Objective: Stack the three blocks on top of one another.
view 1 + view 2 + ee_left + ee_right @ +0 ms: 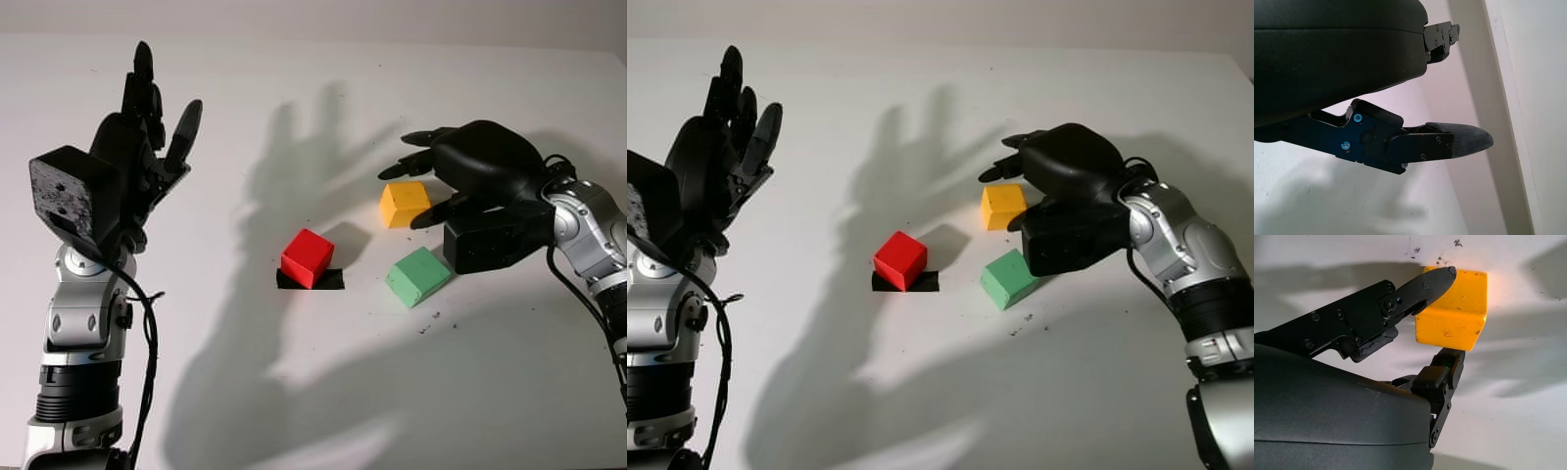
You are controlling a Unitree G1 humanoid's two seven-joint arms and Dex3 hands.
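Yellow block [404,204] sits on the white bench [294,411], and my right robot hand [470,181] hangs over it from the right side. My fingers [416,137] arch above the block's far side and my thumb [431,213] reaches in at its near right corner. From my right wrist, I see one fingertip [1442,276] laid against the block's [1452,308] top edge and another finger link [1447,364] just at its opposite lower edge, so the block lies between them. I cannot tell whether they already squeeze it; the block's base is flat on the bench.

Just beside that hand, nearer to me, lies the green block [417,276], tilted a little relative to the yellow one and apart from it. The black body of my right wrist stands close to its right side without touching that I can see.

Left of both, near the middle of the bench, the red block [308,258] stands on a small black patch [328,281], well apart from my right robot hand. None of the three blocks is on another.

My left robot hand [147,127] is raised at the left side, well above the bench and far from every block, open and holding nothing. From my left wrist, one fingertip [1464,139] points out past the bench's far edge.
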